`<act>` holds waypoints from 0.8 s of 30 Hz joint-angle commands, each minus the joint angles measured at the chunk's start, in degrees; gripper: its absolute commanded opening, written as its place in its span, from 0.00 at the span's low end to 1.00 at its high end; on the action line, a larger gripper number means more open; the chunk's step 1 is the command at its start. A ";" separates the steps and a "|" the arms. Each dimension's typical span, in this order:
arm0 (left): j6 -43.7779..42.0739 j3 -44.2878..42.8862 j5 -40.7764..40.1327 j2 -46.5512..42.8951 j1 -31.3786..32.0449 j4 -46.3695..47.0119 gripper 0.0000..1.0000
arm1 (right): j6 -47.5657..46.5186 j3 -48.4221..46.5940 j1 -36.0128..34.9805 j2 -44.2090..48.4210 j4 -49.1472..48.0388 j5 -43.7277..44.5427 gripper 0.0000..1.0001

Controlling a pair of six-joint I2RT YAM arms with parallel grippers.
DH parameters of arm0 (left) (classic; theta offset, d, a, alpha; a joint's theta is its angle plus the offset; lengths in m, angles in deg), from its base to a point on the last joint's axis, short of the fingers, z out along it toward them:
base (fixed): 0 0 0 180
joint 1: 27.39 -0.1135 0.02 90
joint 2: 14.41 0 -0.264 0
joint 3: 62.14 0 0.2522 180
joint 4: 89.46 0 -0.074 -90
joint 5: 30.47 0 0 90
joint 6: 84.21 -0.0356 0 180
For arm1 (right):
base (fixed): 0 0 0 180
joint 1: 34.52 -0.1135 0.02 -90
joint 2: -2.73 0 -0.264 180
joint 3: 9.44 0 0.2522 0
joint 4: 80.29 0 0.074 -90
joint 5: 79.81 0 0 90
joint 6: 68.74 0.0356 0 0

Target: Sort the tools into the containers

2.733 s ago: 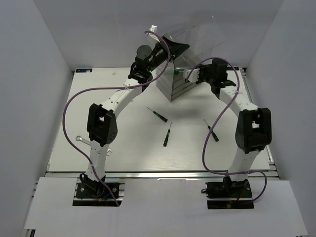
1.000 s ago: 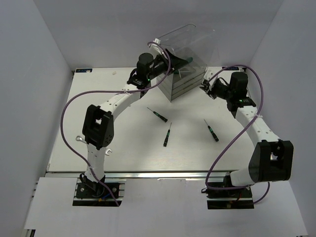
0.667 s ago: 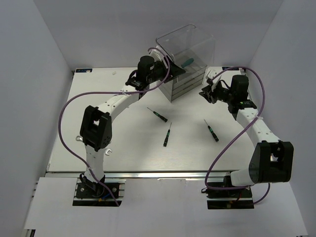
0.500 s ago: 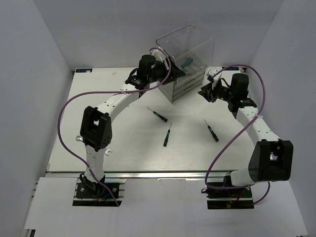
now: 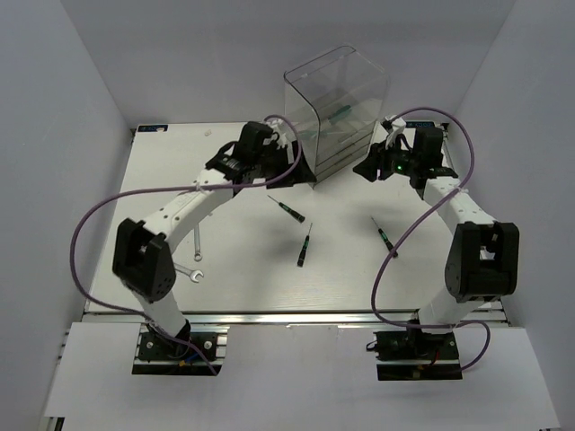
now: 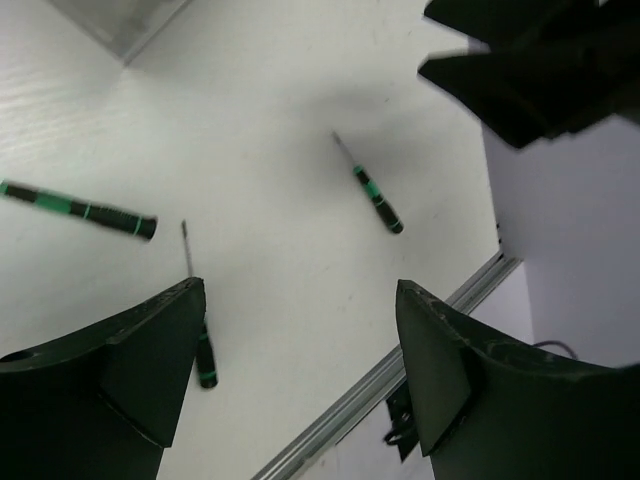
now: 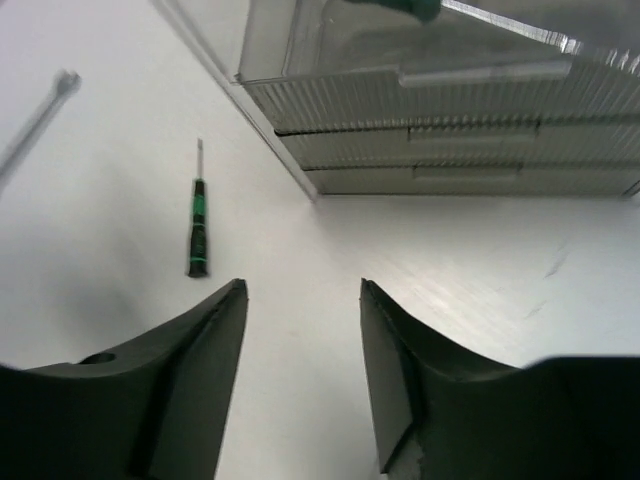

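The clear smoky drawer unit [image 5: 337, 99] stands upright at the back of the table, with one green-handled screwdriver [image 5: 339, 113] inside it. Three more screwdrivers lie loose on the table [image 5: 288, 209] [image 5: 305, 244] [image 5: 384, 237]. Two silver wrenches [image 5: 196, 241] [image 5: 187, 272] lie at the left. My left gripper [image 5: 296, 172] hangs open and empty just left of the unit's base. The left wrist view has the three loose screwdrivers [image 6: 80, 208] [image 6: 187, 250] [image 6: 371, 196] beneath that gripper [image 6: 300, 300]. My right gripper [image 5: 362, 171] is open and empty right of the unit [image 7: 450, 130], near a screwdriver [image 7: 197, 225].
White walls close in the table [image 5: 234, 269] on three sides. A metal rail [image 5: 296, 314] runs along the near edge. Purple cables loop off both arms. My right arm's black wrist [image 6: 540, 60] shows at the top right of the left wrist view.
The drawer unit's clear lid went from raised to closed. Both grippers opened and drew back from it, the left arm swinging down and left, the right lowering toward the table.
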 commanded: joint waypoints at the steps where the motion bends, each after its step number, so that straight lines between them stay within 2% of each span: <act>1: -3.14 10.38 -4.67 -9.31 -0.06 7.14 0.85 | 17.19 -3.77 1.15 -4.00 -1.28 -2.06 0.57; 4: -1.65 18.50 -8.10 -15.64 -0.32 14.45 0.84 | 25.48 -6.13 1.59 -9.63 -3.48 -4.96 0.62; 5: -0.95 22.26 -8.46 -16.70 -0.49 15.61 0.84 | 30.55 -6.67 1.68 -12.25 -5.75 -6.02 0.66; 7: 2.12 25.88 -9.25 -19.16 -0.85 18.16 0.85 | 37.50 -7.11 1.60 -15.51 -10.75 -6.64 0.69; 10: 4.06 27.75 -10.47 -19.96 -1.02 20.01 0.85 | 41.84 -9.12 1.60 -18.59 -13.06 -6.82 0.70; 14: 6.34 29.33 -12.41 -20.93 -1.02 21.25 0.85 | 49.74 -10.98 1.60 -24.12 -18.59 -6.99 0.66; 18: 6.35 28.64 -13.91 -21.02 -1.02 19.59 0.85 | 58.53 -13.17 1.60 -28.79 -28.43 -7.87 0.61; 24: 6.35 27.66 -15.93 -20.75 -1.11 17.82 0.86 | 60.83 -18.62 1.60 -33.98 -30.99 -7.17 0.55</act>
